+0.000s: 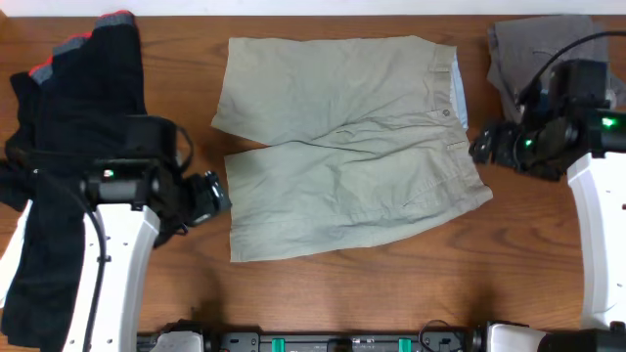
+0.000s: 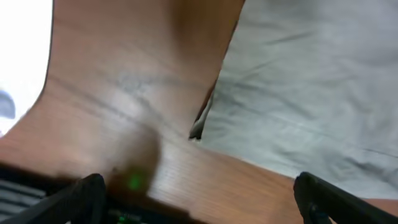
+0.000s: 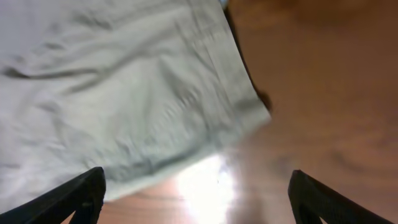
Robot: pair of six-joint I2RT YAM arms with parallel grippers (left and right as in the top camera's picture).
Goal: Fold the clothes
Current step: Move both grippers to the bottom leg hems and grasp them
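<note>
**Between the left claw (image 1: 210,198) and the right claw (image 1: 486,147), large khaki-beige cotton shorts (image 1: 342,147) lie flat for folding**

The shorts are spread open on the brown wooden table (image 1: 342,293), smoothed enough that hems and waistband are reachable. The waistband faces the right claw, showing its pale blue lining (image 1: 460,93) and small round button (image 1: 447,113). The two leg hems face the left claw.

The right claw sits just beside the waistband's lower corner. Its wrist view shows both fingers spread wide, that corner lying ahead between them. The left claw sits just beside the nearer leg's hem, fingers likewise wide apart, with the hem corner ahead of it. Neither holds anything. Opposite ends look chosen so that the cloth can be lifted evenly. Neither claw touches the fabric.

Behind the left claw lies a heap of black garments with red-grey trim (image 1: 88,88). Behind the right claw sit crumpled grey fabric shorts (image 1: 528,49). Both are well apart from the khaki pair, likely waiting their turn.
</note>
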